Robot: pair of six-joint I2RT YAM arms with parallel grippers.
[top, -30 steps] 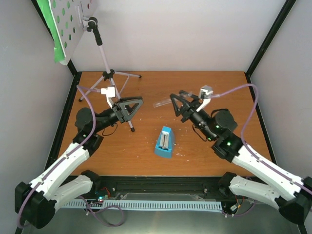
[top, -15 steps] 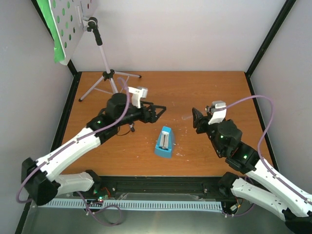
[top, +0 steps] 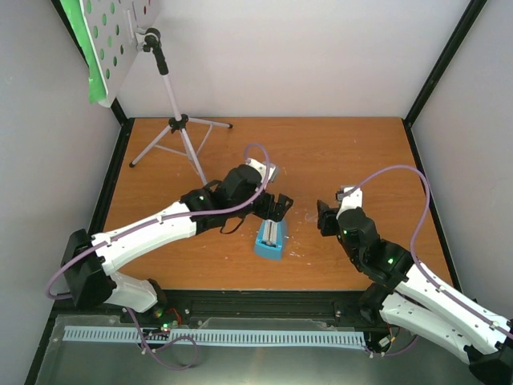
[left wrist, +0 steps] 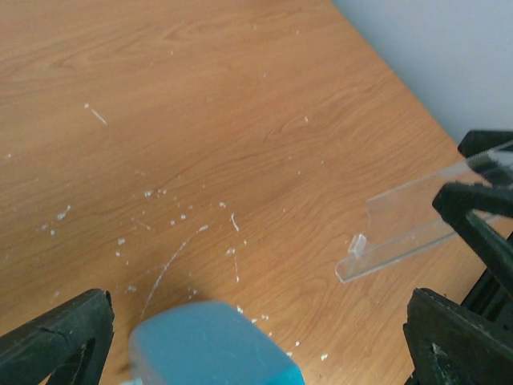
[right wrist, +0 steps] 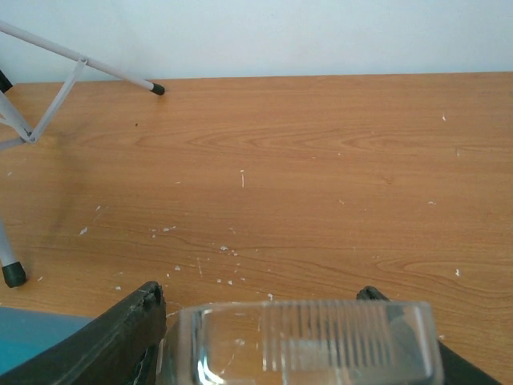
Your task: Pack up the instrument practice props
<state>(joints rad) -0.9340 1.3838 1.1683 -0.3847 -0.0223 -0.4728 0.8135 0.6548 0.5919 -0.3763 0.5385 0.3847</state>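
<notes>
Bright, even light, soft shadows; the blue metronome (left wrist: 208, 345) and clear plastic piece (right wrist: 309, 341) blur near the lenses.

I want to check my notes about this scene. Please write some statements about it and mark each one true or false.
1. The left gripper is open, close to the blue metronome. True.
2. The right gripper is empty. False: it holds a clear plastic piece.
3. The music stand lies folded flat. False: it stands upright on its tripod legs.
4. A green sheet is on the stand's tray. True.
</notes>
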